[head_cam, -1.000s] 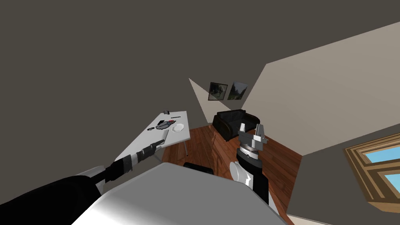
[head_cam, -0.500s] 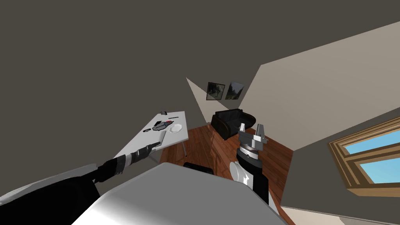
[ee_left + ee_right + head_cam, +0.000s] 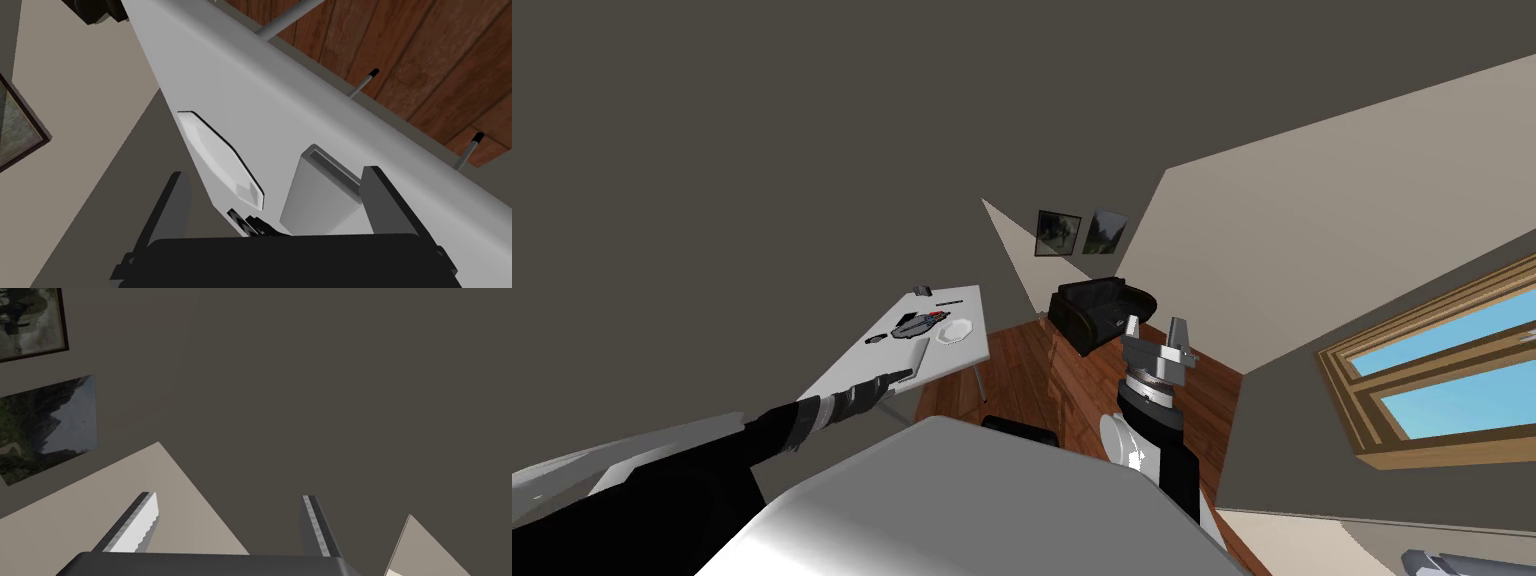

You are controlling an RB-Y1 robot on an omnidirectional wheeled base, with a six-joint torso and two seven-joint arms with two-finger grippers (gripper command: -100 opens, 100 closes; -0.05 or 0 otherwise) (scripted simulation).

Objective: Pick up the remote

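The remote [image 3: 322,192] is a flat light grey slab lying on the white table [image 3: 280,100] near its front edge. My left gripper [image 3: 276,172] is open over the table, and the remote's near end lies between its fingers, close to one finger [image 3: 387,200] and apart from the other. From the head, the left arm reaches out to the slab [image 3: 918,354], with the left gripper [image 3: 902,375] at its near end. My right gripper [image 3: 1157,328] is raised in front of my chest. Its fingers stand open and empty in the wrist view [image 3: 227,495].
A white plate [image 3: 953,331] lies just beyond the remote, with a cluster of dark items [image 3: 914,322], a pen [image 3: 949,302] and two small dark objects beside it. A black sofa [image 3: 1097,308] stands behind the table on the wooden floor [image 3: 1032,370]. A window [image 3: 1442,385] is at the right.
My head view has swung, bringing the window further into the picture. The left arm has swung a little to the left in the view. The right arm is unchanged.
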